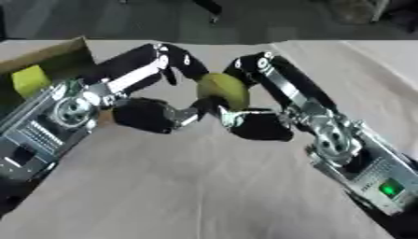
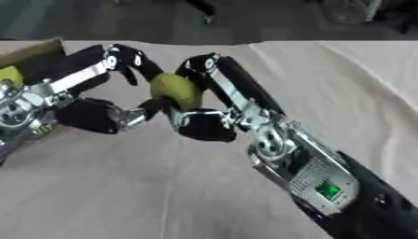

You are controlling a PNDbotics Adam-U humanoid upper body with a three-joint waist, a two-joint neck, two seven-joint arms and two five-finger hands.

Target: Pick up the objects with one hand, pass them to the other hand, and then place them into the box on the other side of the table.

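Nearest the camera is the right forearm, a silver housing with a small green light, running up from the lower right corner to the right hand (image 1: 260, 120). Its fingers (image 1: 263, 70) curl over the far side of a yellow-green fruit (image 1: 225, 89), and its thumb closes in from below, so the fruit is pinched in that hand. The left hand (image 1: 143, 114) comes in from the left edge; its fingers (image 1: 167, 60) arch over toward the fruit's upper left and its thumb reaches its lower left, so both hands close round the same fruit.

The fruit is oval, perhaps a lemon or a small mango; which one cannot be told. It is held above the middle of the bench (image 1: 188, 186), clear of the surface, with its long axis roughly level, from side to side.

A cardboard box (image 1: 61, 51) stands at the far left of the bench, behind the left arm, with a yellow block (image 1: 31, 79) inside it. The bench is covered in a pale beige cloth with soft creases. Beyond its far edge lies a dark grey floor.
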